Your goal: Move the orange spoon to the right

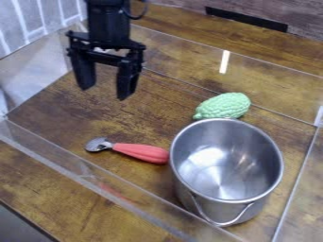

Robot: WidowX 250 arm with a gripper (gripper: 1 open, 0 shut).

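The orange spoon (130, 150) lies flat on the wooden table, red-orange handle pointing right toward the pot and small silver bowl at its left end. My gripper (106, 87) hangs above the table, up and to the left of the spoon, pointing straight down. Its two black fingers stand apart with nothing between them. The gripper is well clear of the spoon.
A steel pot (226, 169) with a handle stands just right of the spoon. A bumpy green toy vegetable (224, 106) lies behind the pot. Clear plastic walls (76, 175) ring the wooden table.
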